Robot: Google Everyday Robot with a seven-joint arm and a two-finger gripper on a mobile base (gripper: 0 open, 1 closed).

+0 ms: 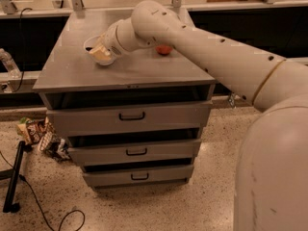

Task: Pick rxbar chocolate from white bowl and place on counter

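Note:
The white bowl (90,44) stands on the grey counter (144,71), toward its back left. My gripper (101,52) reaches down over the bowl from the right and covers most of it; only the bowl's left rim and front side show. A thin dark sliver inside the rim may be the rxbar chocolate, but I cannot tell for sure; the rest of it is hidden by the gripper.
A red apple (164,50) lies on the counter right of the bowl, under my arm. The cabinet has three drawers with black handles (132,116). Snack wrappers (41,136) and a black stand (13,177) lie on the floor at left. A water bottle (8,63) stands at far left.

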